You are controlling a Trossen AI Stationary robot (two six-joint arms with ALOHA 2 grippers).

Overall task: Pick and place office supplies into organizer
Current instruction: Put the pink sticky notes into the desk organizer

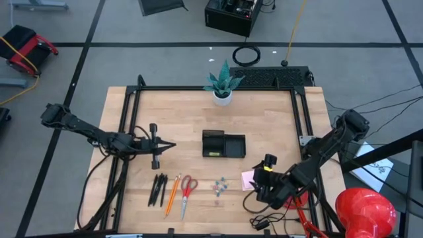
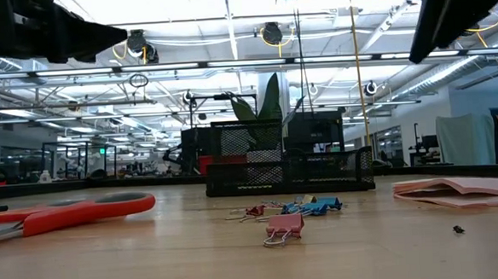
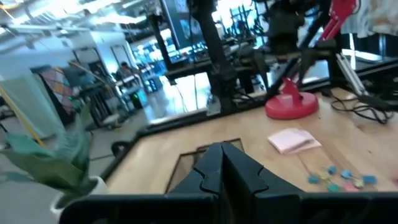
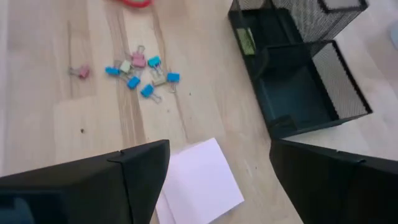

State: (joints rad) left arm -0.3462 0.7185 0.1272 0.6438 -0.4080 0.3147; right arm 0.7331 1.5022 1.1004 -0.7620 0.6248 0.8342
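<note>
Currently the right gripper (image 1: 263,187) hangs with fingers wide apart, empty, well above the pink sticky-note pad (image 4: 200,176) at the counter's (image 1: 264,119) near right. Left gripper (image 1: 170,145), fingers pressed together and empty, is left of the black organizer (image 1: 223,144) at centre. Pens (image 1: 157,189), pencil (image 1: 172,194), scissors (image 1: 187,193) and clips (image 4: 142,72) lie along the near edge.

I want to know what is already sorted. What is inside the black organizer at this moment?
In the organizer, one compartment holds a small yellow-green piece; the other compartment's floor looks bare. The mesh wall hides the taller far section, so its contents cannot be seen.
</note>
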